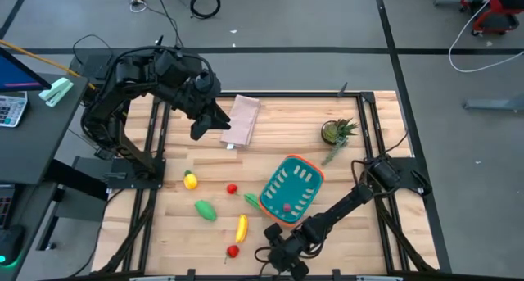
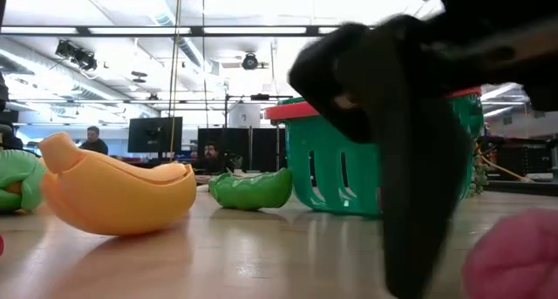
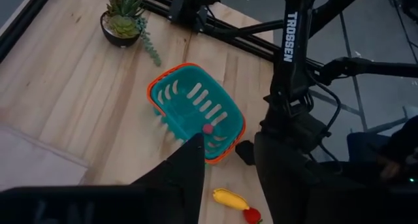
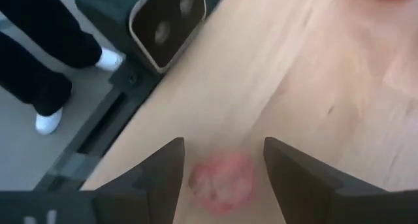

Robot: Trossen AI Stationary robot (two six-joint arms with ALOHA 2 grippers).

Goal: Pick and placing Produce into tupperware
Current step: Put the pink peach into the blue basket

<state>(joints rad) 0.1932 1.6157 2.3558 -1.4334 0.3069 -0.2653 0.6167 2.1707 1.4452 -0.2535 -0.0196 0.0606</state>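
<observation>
The teal basket with an orange rim (image 1: 291,185) stands on the table right of centre, with a small pink ball (image 3: 208,128) inside. On the wood to its left lie a yellow lemon (image 1: 190,181), a red ball (image 1: 232,188), a green piece (image 1: 205,209), a green pod (image 1: 252,201), a yellow banana (image 1: 241,228) and another red ball (image 1: 233,251). My right gripper (image 4: 222,162) is low at the table's near edge, open. Its fingers stand on either side of a pink ball (image 4: 222,178) that rests on the table. My left gripper (image 1: 209,121) is open and empty, high over the far left.
A beige folded cloth (image 1: 242,120) lies at the far side under my left gripper. A potted green plant (image 1: 336,133) stands at the far right. A camera box (image 4: 168,23) sits at the near edge close to my right gripper. A person's legs (image 4: 39,61) stand beyond it.
</observation>
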